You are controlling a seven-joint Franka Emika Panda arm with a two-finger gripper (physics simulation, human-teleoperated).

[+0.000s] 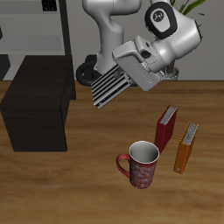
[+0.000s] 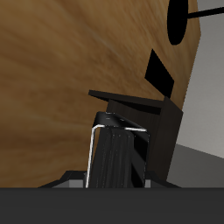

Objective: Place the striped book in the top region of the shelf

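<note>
At the left of the exterior frame the shelf [image 1: 37, 114] sits on the desk [image 1: 96, 188]. Just right of it, in mid-air at upper centre, the striped book [image 1: 109, 86] hangs tilted, clamped in the hand [image 1: 131, 74]. Lower right stand a mug [image 1: 142, 164], a red book [image 1: 165, 128] and an orange book [image 1: 185, 147].

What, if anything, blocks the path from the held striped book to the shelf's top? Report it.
Nothing visible does. The pincer holds the striped book in the air, beside and above the shelf, whose flat top looks bare. The mug, red book and orange book stand off that path.
</note>
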